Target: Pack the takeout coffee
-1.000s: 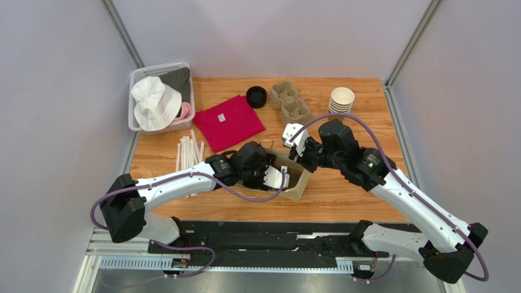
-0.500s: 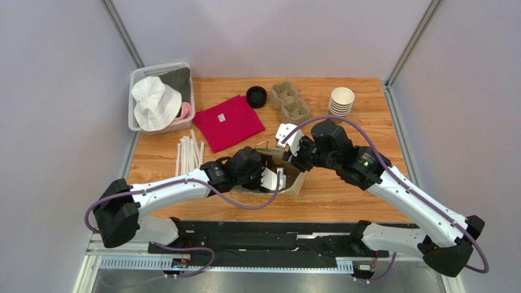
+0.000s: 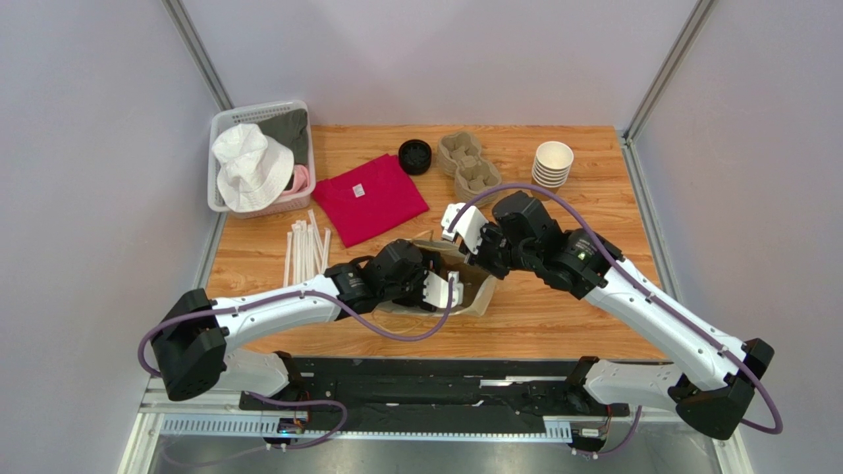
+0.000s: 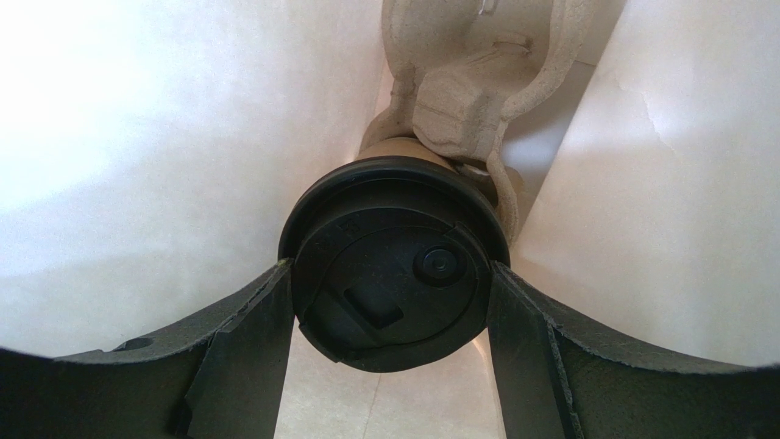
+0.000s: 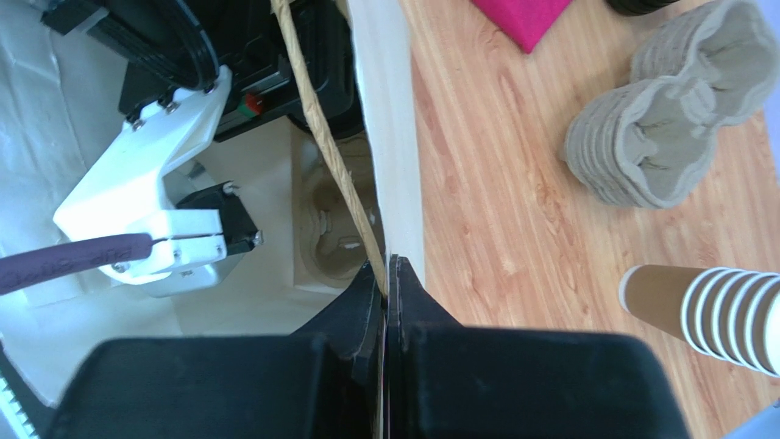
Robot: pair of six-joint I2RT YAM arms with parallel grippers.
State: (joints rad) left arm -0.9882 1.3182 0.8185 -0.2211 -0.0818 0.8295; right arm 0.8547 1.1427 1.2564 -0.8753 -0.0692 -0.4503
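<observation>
The paper bag (image 3: 483, 299) stands open near the front edge of the table (image 3: 564, 306), and both arms meet at it. The left gripper (image 3: 438, 289) reaches inside the bag. Its jaws are spread wide and press against either side of the black lid of the takeout coffee (image 4: 394, 265), which it holds deep in the bag. The bag's white walls close in on both sides of the cup (little spare room there). A pulp carrier (image 4: 462, 87) lies just beyond the cup, against its brown side. The right gripper (image 5: 388, 274) is at the bag's rim on the right arm's side, its jaws pinched fully together on the twine handle, just at the paper edge. Behind the bag, a stack of pulp trays (image 3: 467, 166) and a stack of paper cups (image 3: 552, 163) stand well apart from it, with bare wood between. A red cloth (image 3: 373, 197) lies behind and left of the bag, and white straws (image 3: 307, 247) lie to its left.
</observation>
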